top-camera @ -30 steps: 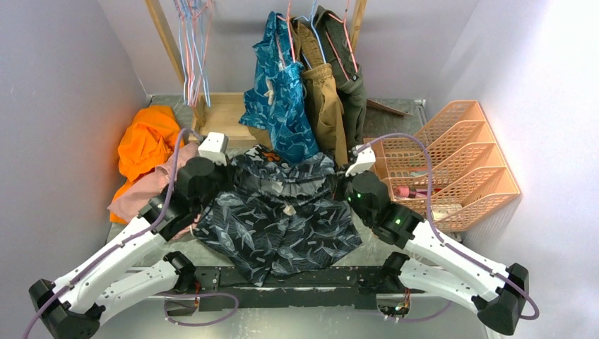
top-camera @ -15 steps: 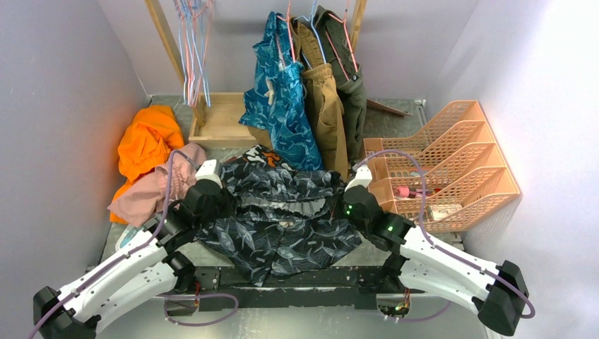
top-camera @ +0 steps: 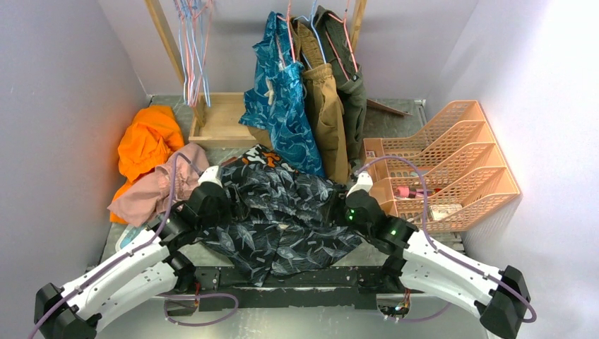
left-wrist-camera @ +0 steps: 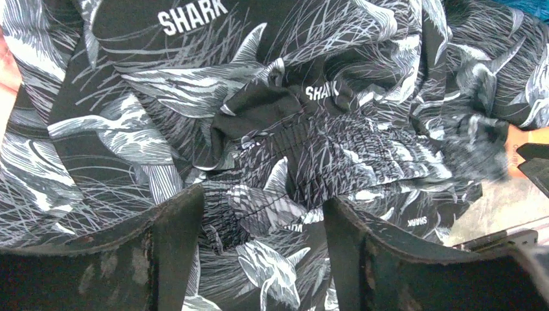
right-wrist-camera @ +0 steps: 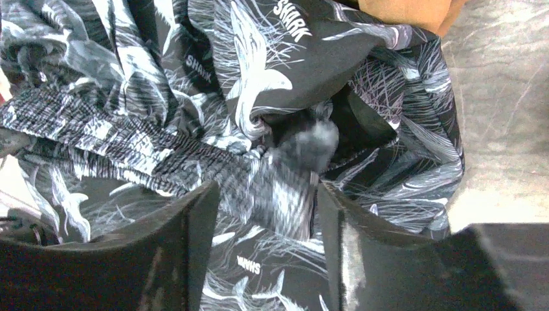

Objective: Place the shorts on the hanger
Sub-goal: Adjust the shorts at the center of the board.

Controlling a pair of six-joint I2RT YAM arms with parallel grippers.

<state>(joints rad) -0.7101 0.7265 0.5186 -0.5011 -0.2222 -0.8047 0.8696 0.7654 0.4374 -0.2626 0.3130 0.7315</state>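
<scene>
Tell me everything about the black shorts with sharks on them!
The shorts are thin dark fabric printed with grey-white sharks and the word SHARK, with a ruched elastic waistband. They lie in a crumpled heap on the table, not hung up. The left gripper and right gripper stand open over the waistband.

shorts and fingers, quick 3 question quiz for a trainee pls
1. True or false: the shorts lie spread flat and smooth.
2. Which word is printed on the shorts? A) SHARK B) WAVE C) TIGER
3. Fill in: the left fingers and right fingers stand ___, with waistband fabric showing in each gap.
Key: 1 false, they are crumpled in a heap; 2 A; 3 apart.
</scene>
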